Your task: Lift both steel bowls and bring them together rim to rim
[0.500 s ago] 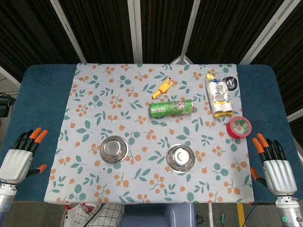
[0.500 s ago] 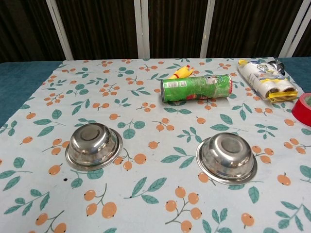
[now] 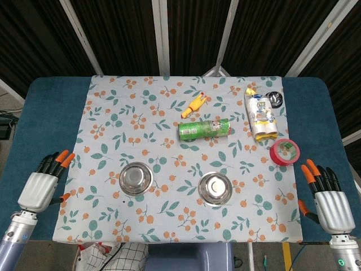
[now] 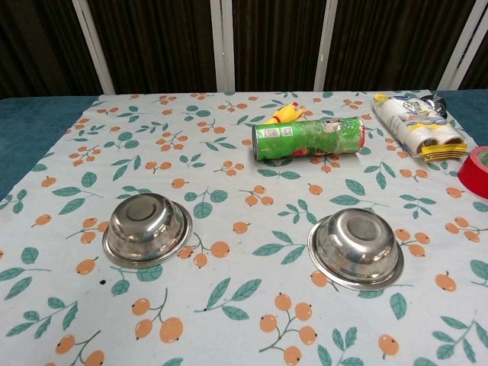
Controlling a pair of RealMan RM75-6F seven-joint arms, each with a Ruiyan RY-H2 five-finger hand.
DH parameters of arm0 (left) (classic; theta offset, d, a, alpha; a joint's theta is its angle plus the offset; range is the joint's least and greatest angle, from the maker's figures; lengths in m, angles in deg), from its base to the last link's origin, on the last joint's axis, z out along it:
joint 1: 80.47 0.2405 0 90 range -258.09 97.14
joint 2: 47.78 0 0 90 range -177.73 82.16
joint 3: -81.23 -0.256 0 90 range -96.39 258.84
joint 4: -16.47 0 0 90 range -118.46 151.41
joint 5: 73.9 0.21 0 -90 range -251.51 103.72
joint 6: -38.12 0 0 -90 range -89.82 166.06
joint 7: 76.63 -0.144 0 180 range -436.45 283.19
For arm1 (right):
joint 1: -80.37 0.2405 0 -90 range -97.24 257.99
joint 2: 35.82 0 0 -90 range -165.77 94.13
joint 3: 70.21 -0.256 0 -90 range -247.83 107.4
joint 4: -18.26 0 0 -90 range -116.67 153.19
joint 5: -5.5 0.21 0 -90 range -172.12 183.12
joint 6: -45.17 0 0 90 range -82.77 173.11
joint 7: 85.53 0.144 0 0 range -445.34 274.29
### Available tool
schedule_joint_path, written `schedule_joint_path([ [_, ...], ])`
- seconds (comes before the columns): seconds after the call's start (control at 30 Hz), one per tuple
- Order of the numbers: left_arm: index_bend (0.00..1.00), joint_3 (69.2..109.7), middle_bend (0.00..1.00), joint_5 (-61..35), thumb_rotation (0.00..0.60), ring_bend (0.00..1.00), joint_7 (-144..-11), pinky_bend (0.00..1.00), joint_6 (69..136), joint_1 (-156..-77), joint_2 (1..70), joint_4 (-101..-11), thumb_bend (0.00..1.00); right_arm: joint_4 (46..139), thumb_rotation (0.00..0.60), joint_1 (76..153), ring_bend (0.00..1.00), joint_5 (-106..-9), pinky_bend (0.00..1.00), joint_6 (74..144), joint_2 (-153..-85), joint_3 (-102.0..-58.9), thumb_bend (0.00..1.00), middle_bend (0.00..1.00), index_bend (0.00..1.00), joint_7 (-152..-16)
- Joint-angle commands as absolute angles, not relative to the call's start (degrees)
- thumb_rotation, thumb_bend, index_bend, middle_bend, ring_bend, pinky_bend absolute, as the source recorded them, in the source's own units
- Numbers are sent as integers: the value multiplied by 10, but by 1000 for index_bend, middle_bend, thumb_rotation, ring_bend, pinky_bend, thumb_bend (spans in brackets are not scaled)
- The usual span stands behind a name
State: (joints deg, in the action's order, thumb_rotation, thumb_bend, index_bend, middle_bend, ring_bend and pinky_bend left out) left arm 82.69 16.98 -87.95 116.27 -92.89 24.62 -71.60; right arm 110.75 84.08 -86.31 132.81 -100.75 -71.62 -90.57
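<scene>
The left robot hand [image 3: 45,182] has moved in toward the cloth edge since the earlier frame; the right robot hand [image 3: 327,197] has not shifted. Both are spread, holding nothing. The two steel bowls sit upside down on the counter [image 3: 51,96], apart: left bowl [image 3: 136,178] just inboard of the left robot hand, right bowl [image 3: 215,188] well inboard of the right.
</scene>
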Motion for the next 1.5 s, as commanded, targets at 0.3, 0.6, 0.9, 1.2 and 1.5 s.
schedule_joint_path([
  [0.3, 0, 865, 0, 81, 600, 0, -1046, 84, 978, -1045, 329, -785, 69, 1101, 600, 846, 0, -861, 0, 1321, -1001, -718, 363, 0, 0, -878],
  [0.6, 0, 890, 0, -11, 600, 0, -1149, 86, 921, -1100, 387, -795, 70, 1095, 600, 843, 0, -854, 0, 1324, -994, -721, 363, 0, 0, -857],
  [0.9, 0, 899, 4, -95, 600, 0, -1211, 117, 908, -1137, 418, -785, 70, 1095, 600, 843, 0, -853, 0, 1324, -990, -722, 363, 0, 0, -846],
  [1.2, 16, 889, 63, -128, 600, 0, -1236, 211, 923, -1154, 435, -776, 73, 1097, 600, 841, 0, -854, 0, 1328, -986, -722, 363, 0, 0, -839],
  [1.5, 93, 878, 151, -152, 600, 56, -1251, 288, 941, -1164, 441, -775, 80, 1097, 600, 840, 0, -851, 0, 1329, -984, -723, 363, 0, 0, -834],
])
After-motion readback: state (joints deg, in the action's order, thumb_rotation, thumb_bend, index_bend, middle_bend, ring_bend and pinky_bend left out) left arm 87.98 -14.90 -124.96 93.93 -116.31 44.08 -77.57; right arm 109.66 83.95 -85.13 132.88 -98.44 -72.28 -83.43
